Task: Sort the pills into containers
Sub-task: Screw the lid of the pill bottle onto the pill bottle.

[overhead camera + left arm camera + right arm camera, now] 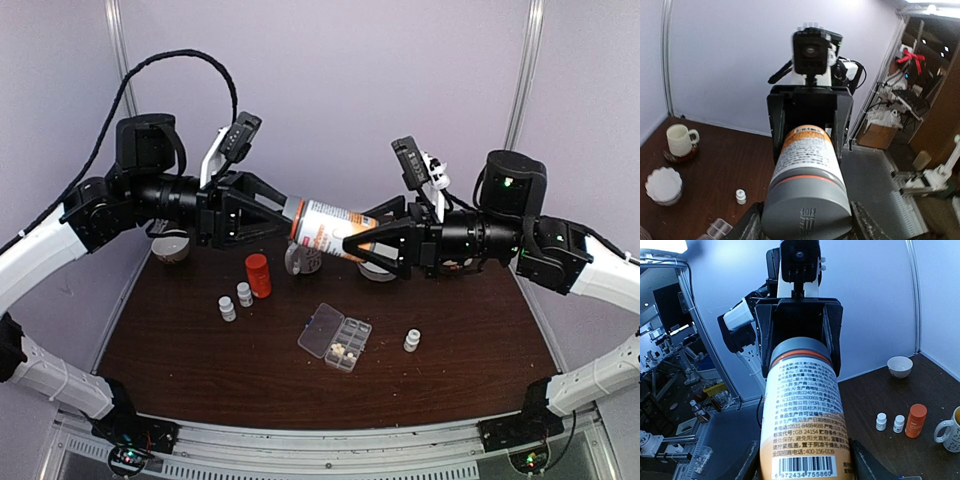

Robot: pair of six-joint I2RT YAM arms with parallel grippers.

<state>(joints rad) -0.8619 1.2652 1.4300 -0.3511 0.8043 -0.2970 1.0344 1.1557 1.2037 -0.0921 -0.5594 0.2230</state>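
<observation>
A big white-and-orange bottle [330,230] with a grey cap [807,210] hangs level in the air between both arms. My left gripper [285,212] is shut on the cap, with a finger [747,225] on either side of it. My right gripper [355,243] is shut on the bottle's labelled body [802,420]. Below on the table lies the clear organizer box [352,330], its lid [320,328] folded open to the left. A few whitish pills [340,351] sit in its near containers. Neither gripper is near the box.
A small orange bottle [258,275] and two small white bottles [228,309] [245,294] stand left of the box, and another white bottle [411,341] stands to its right. A mug [680,140] and a white bowl [662,184] sit near the back edge.
</observation>
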